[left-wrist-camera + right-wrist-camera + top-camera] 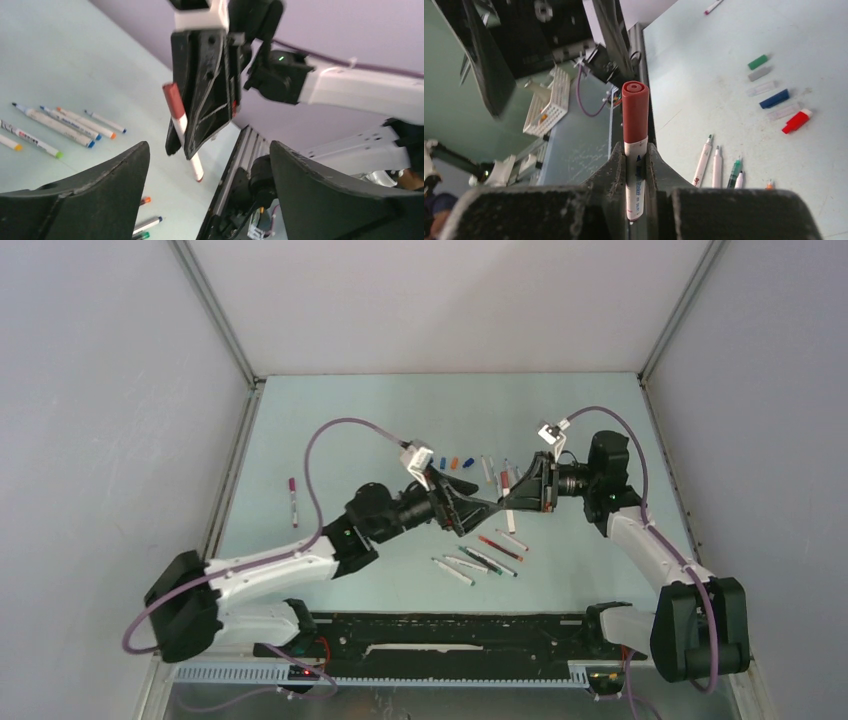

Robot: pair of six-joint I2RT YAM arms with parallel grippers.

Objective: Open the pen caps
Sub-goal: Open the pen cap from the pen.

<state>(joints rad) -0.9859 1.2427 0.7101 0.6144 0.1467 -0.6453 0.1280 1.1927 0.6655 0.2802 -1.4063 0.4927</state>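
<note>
A capped pen (635,130) stands between the fingers of the right gripper (636,152), opposite the left gripper (209,146). On the table (330,430), loose pens (480,558) lie nearer the bases, pen caps (455,462) behind, and a single pen (293,502) far left.

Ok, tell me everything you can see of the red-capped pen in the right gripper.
A thin white plastic barrel with dark print, the pen has its dark red cap on. The right gripper pinches the barrel just below the cap, holding it off the table. Nothing else touches it.
</note>
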